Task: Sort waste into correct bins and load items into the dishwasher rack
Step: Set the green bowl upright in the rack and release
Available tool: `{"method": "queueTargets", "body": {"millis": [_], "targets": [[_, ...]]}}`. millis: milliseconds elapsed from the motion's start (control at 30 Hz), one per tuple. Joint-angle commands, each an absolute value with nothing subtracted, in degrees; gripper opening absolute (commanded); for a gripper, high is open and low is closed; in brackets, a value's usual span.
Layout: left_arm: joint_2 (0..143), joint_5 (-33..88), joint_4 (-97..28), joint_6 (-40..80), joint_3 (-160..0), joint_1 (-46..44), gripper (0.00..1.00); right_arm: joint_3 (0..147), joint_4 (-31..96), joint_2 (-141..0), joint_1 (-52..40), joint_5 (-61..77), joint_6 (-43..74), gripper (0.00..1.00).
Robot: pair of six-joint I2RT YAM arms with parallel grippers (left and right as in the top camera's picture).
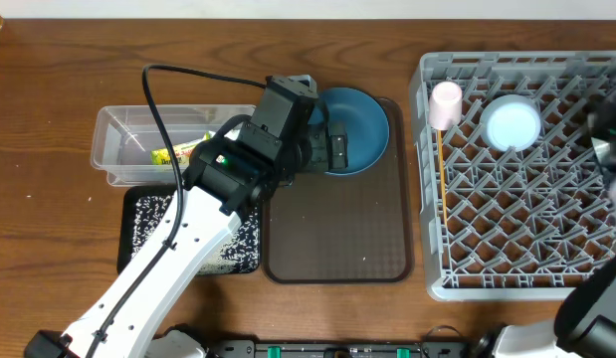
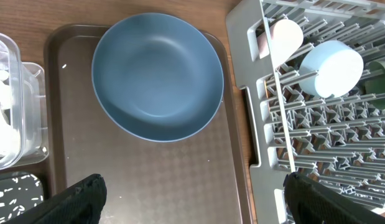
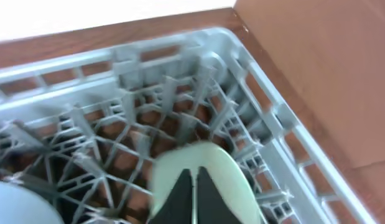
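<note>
The dark-blue plate (image 1: 359, 121) lies at the far end of the brown tray (image 1: 337, 239). My left gripper (image 2: 192, 186) hangs open just in front of it, holding nothing. The grey dishwasher rack (image 1: 516, 288) holds the pink cup (image 1: 446, 104), the white/light-blue bowl (image 1: 513, 124) and thin chopsticks (image 1: 440, 169). In the right wrist view my right gripper (image 3: 195, 186) is shut, its fingers together just above the pale-green bowl (image 3: 226, 168), which sits in the rack's far right corner. The yellow-green wrapper (image 1: 178, 152) lies in the clear tub (image 1: 108, 149).
The black bin (image 1: 148, 214), speckled with white grains, sits in front of the clear tub, left of the tray. My left arm (image 1: 178, 259) crosses over it. White paper (image 2: 2, 106) shows inside the tub. The rack's upright pegs (image 1: 526, 209) fill the right side.
</note>
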State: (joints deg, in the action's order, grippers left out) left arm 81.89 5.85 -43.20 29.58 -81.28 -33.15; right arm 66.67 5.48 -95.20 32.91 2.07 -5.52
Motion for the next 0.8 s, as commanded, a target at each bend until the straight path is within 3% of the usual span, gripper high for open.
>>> {"method": "queueTargets", "body": {"millis": [0, 233, 767], "targets": [[82.08, 5.39, -43.24, 28.73, -82.35, -33.01, 0.94, 66.72, 6.24, -95.04, 39.7, 14.68, 5.28, 0.01], [82.08, 5.39, -43.22, 28.73, -82.35, -33.01, 0.94, 66.72, 6.22, -97.23, 47.27, 20.47, 12.56, 0.01], [82.08, 5.39, -43.22, 28.73, -82.35, -33.01, 0.94, 66.7, 8.01, -100.73, 46.3, 20.8, 13.28, 0.01]]}}
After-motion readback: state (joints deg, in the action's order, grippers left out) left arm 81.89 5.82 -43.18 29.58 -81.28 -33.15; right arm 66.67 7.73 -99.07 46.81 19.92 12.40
